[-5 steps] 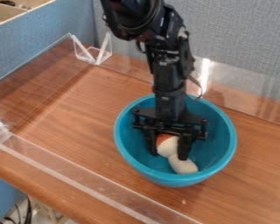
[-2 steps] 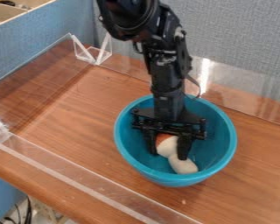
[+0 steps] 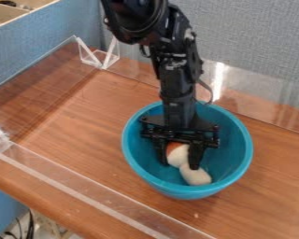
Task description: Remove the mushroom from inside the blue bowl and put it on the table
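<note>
The gripper (image 3: 179, 156) is down in the bowl (image 3: 237, 166), its fingers closed in around the mushroom (image 3: 194, 174) at the cap end — apparently gripping it, though how firmly I cannot tell. The mushroom lies inside the bowl, pale stem pointing toward the near wall. If the hold is only on the rounded cap, it could slip or swivel on lifting. A low sideways move toward the table (image 3: 90, 126) might snag the rim — dragging or tipping the bowl.
</note>
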